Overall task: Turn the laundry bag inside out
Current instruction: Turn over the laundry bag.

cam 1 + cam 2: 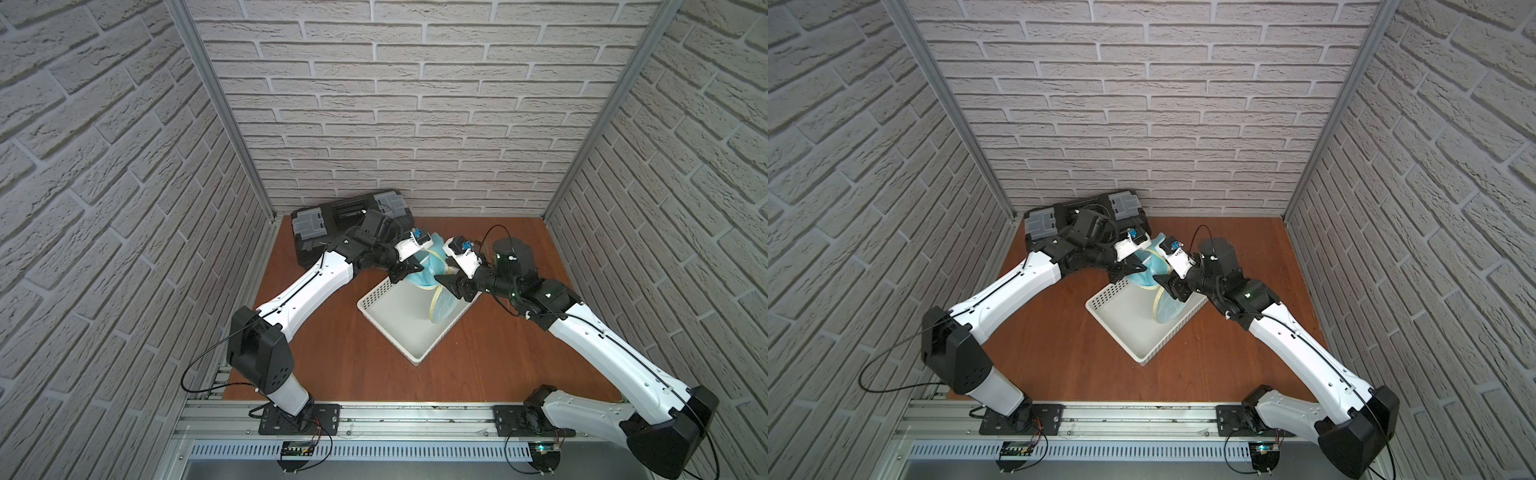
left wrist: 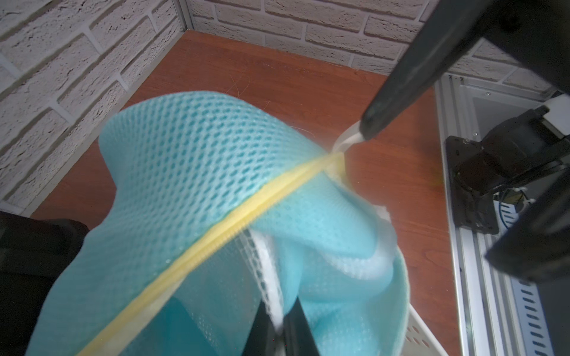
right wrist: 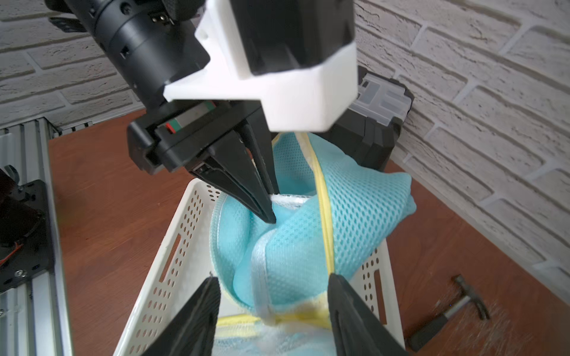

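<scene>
A: Right, position first; where is the laundry bag point(image 1: 428, 266)?

B: Held up, bunched, over the far end of the white basket point(image 1: 376, 293); its round end point(image 1: 448, 308) hangs down inside the basket; the rest is in the air between the two arms.

A: Left gripper point(image 3: 274, 207)?

B: Jaws pressed together on a white seam strip point(image 3: 290, 198) at a fold of the bag; a firm pinch, clear in both wrist views.

A: Right gripper point(image 3: 273, 277)?

B: Fingers apart at a middling width, straddling the lower bulge of mesh; one fingertip point(image 3: 339, 289) meets the yellow trim line point(image 3: 324, 209) (in the left wrist view a right fingertip sits against a small white loop point(image 2: 347, 141) at that line's end); nothing clamped that I can see.

A: Step, in your view?

B: Mid-turn, I judge; cloth twisted, part folded over itself; which face is outward I cannot tell.

A: Next?

B: Probably the right must close on the mesh beside the yellow line, then draw it away from the left's anchor so the fold rolls through the opening; slack mesh slips, so take a deep bite; mind snagging on the basket's rim.
</scene>
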`<state>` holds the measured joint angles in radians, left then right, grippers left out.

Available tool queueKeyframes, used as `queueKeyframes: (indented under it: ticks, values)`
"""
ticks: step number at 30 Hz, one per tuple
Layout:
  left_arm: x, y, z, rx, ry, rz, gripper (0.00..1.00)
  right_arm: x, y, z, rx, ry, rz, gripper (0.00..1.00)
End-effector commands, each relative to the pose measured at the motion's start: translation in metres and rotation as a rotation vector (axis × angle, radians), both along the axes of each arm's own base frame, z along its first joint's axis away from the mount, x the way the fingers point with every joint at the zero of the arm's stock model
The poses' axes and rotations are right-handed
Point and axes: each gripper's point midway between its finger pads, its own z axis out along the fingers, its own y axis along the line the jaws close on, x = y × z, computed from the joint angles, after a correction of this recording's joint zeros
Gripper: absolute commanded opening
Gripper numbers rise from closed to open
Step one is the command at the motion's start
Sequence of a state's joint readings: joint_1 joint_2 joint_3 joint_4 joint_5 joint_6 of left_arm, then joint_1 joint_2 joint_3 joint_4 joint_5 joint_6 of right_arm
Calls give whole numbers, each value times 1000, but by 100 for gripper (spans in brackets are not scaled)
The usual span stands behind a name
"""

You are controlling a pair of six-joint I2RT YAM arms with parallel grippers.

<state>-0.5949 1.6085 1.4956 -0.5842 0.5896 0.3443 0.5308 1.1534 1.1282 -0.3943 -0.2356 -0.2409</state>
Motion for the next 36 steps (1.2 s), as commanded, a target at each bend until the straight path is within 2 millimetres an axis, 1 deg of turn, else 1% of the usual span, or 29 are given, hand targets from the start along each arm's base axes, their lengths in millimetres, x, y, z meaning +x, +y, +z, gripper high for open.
queueKeyframes:
  ticks: [1, 5, 9, 12, 17, 23, 28, 32, 34, 35, 36]
  values:
    - [-3, -2, 15, -32, 0, -18, 0, 19, 7, 21, -20, -157, -4, 57]
    - [-4, -1, 13, -21, 0, -16, 0, 26, 16, 25, -42, -198, 3, 52]
    - [-3, 0, 11, -12, 4, -14, 0, 31, 19, 39, -31, -227, -6, 44]
    - [-3, 0, 10, -8, 4, -11, 0, 32, 20, 42, -30, -247, -9, 44]
    - [-7, -1, 12, -13, 0, -21, 0, 34, 28, 38, -36, -224, 10, 44]
    - [-12, 0, 19, -22, -12, -32, 0, 45, 32, 27, -80, -193, 6, 44]
    - [-16, 3, 20, -10, -30, -41, 0, 56, 26, 16, -141, -154, -52, 41]
    - [-18, 5, 16, 19, -47, -42, 0, 56, 22, 6, -182, -98, -61, 39]
    - [-19, 6, 13, 44, -59, -44, 0, 54, 19, -1, -205, -76, -66, 36]
    - [-19, 5, 13, 49, -65, -46, 0, 54, 17, -3, -216, -68, -72, 33]
    - [-19, 6, 13, 55, -71, -43, 0, 53, 15, -6, -230, -59, -81, 27]
